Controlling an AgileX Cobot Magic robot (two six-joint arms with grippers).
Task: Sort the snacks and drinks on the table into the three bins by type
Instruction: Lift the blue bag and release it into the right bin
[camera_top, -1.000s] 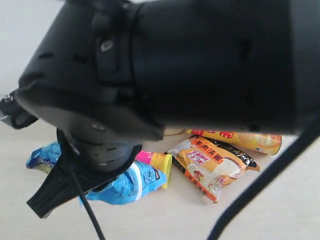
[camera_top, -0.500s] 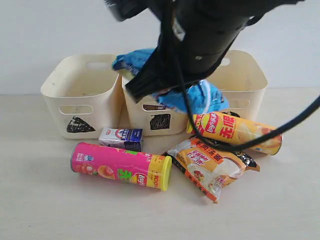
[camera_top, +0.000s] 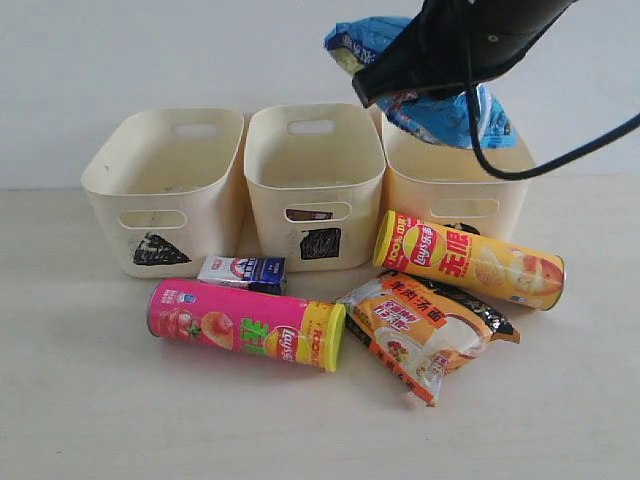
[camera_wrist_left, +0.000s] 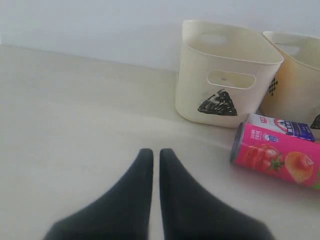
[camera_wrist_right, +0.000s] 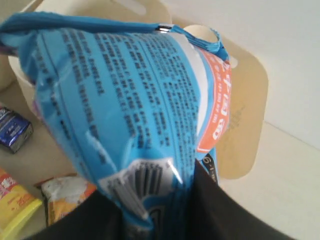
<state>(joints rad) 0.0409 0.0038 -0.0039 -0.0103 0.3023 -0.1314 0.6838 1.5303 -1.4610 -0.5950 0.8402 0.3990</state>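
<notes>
- Bag (camera_top: 455, 118), the blue one, had left the table (camera_top: 100, 420) within the last two seconds. It had hung from the right claw in front of the pink tube (camera_top: 245, 325), then before the middle bin (camera_top: 310, 170). Now it hung in the air over the right bin (camera_top: 450, 190), not yet inside.
- The right claw (camera_wrist_right: 160, 215) stood partly closed, gripping the bag around its middle. Its arm had drawn back from the exterior camera, which it had blocked a second before.
- By my reading the carry was nearly over, and letting go above that bin was all that remained for this item. The pink tube, yellow tube (camera_top: 470, 260), orange bag (camera_top: 425, 335) and carton (camera_top: 240, 270) waited on the table before the bins.
- The left claw (camera_wrist_left: 156, 155) was closed, fingers together, with nothing between them. It sat low over bare table, well apart from the triangle bin (camera_wrist_left: 200, 85).
- The blue bag was thin glossy film, puffed and creased, with a crimped seal. It would likely sag and swing in the grip.
- The tubes were stiff cylinders lying on their sides, apt to roll. The carton was a small flat-sided block.
- The bins were smooth cream plastic with rounded corners and slot handles, set in a row along the table's back edge by the wall.
- The table was pale, matt and faintly grained.
</notes>
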